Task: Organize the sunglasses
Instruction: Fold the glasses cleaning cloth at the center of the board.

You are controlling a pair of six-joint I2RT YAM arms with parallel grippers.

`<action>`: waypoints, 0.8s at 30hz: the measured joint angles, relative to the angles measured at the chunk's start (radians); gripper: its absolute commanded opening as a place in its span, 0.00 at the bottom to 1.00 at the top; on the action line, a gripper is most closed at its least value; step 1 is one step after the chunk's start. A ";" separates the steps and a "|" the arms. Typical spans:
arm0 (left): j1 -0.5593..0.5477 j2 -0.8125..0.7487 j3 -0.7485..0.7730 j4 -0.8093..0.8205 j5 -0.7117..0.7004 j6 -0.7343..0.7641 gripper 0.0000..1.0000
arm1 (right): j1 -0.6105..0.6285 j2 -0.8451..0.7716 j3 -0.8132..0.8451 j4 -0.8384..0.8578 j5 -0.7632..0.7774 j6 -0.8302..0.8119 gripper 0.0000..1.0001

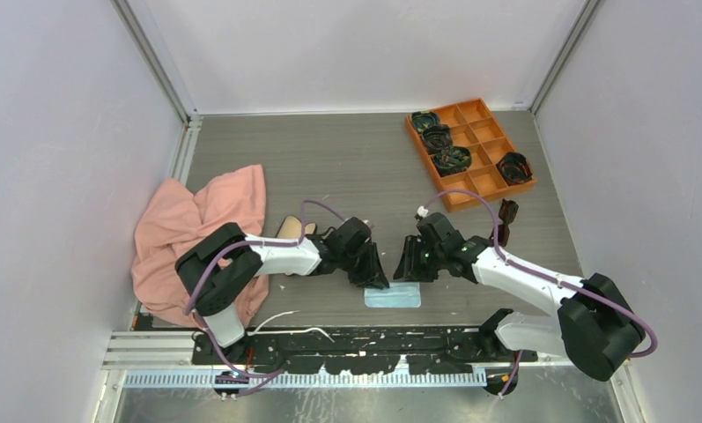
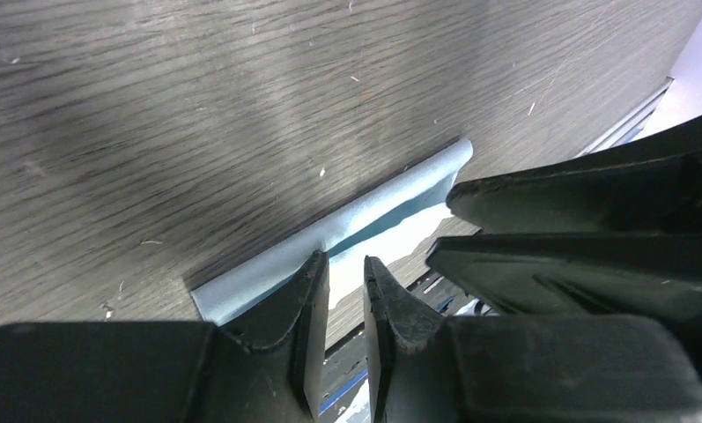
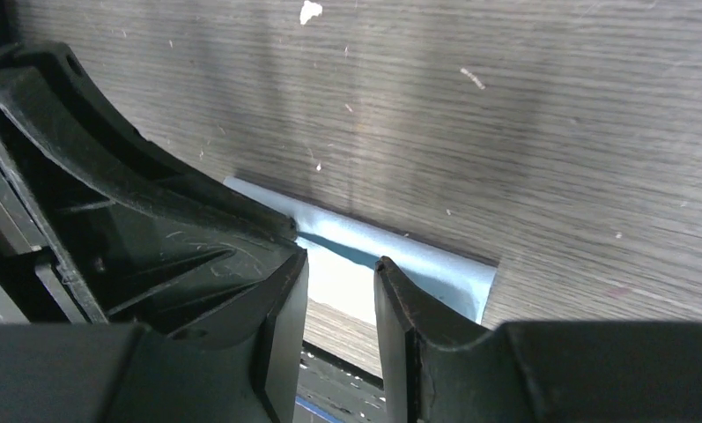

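Left tool and right tool meet low over the worktop, well short of the orange tray. Both are slightly parted at a blue cloth's lifted edge. Sunglasses lie beside the right arm, just off the tray's near end.

The white-and-black left arm and right arm are shown lowered and angled inward, the black two-finger left gripper and right gripper set near each other, fingers narrowly parted.

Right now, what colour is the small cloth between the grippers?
The cloth is light blue, clearest in the right wrist view.
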 measured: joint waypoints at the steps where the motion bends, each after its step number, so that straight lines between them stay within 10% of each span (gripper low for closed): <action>1: 0.000 0.003 0.000 0.007 0.003 -0.001 0.22 | 0.004 0.000 -0.005 0.008 -0.005 0.001 0.40; 24: 0.007 0.056 0.027 0.021 0.041 -0.003 0.20 | 0.075 -0.112 -0.067 -0.055 0.032 0.009 0.41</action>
